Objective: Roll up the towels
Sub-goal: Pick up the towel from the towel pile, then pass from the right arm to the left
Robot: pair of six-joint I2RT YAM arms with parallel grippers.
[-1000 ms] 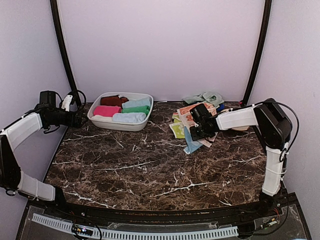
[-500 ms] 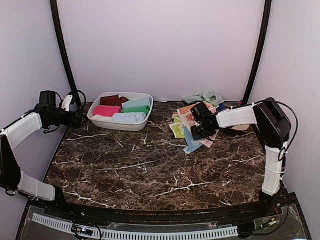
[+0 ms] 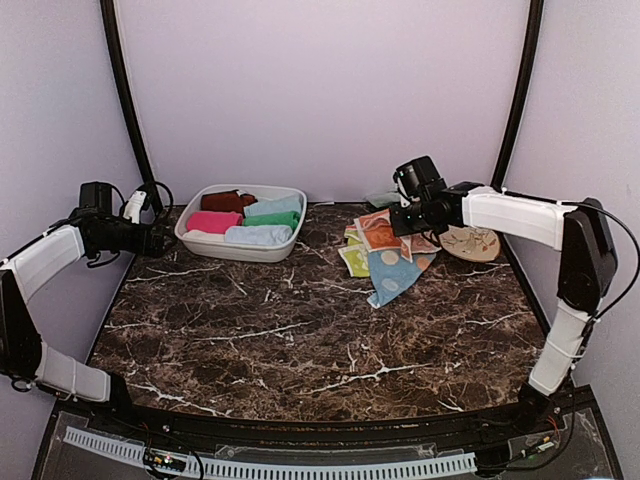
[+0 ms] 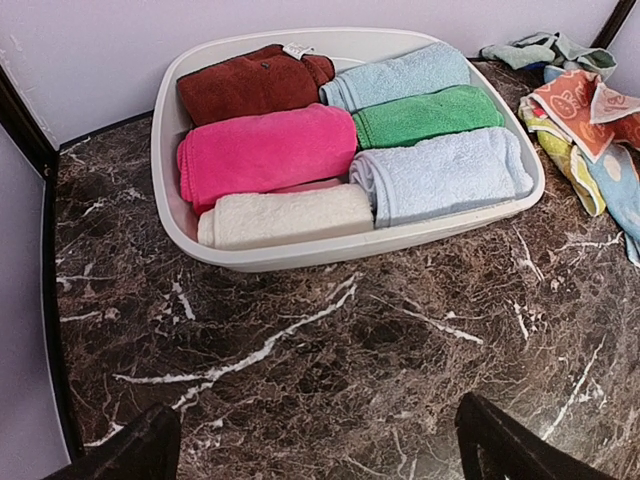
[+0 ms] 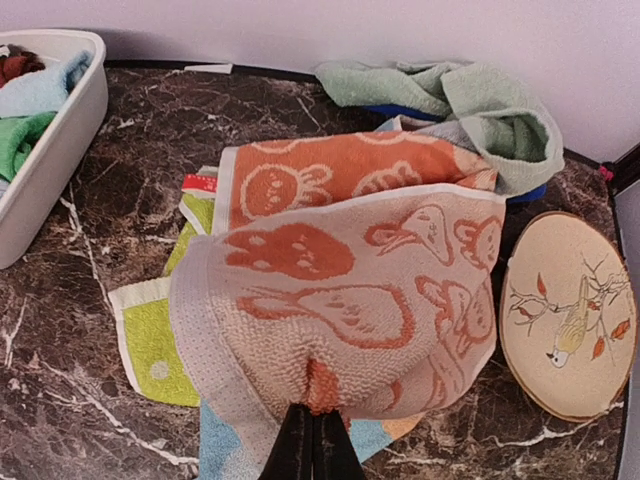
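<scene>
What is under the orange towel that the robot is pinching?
A yellow-green towel pokes out from under the orange towel on one side, and a light-blue towel shows near the right gripper. Their middles are covered, so anything else beneath is hidden.

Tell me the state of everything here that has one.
left gripper: open, empty.
right gripper: shut on the peach towel.
peach towel: pinched at one edge, draped, unrolled.
yellow-green towel: flat, under the pile.
mint towel: crumpled.
white tub: holds six rolled towels.
</scene>
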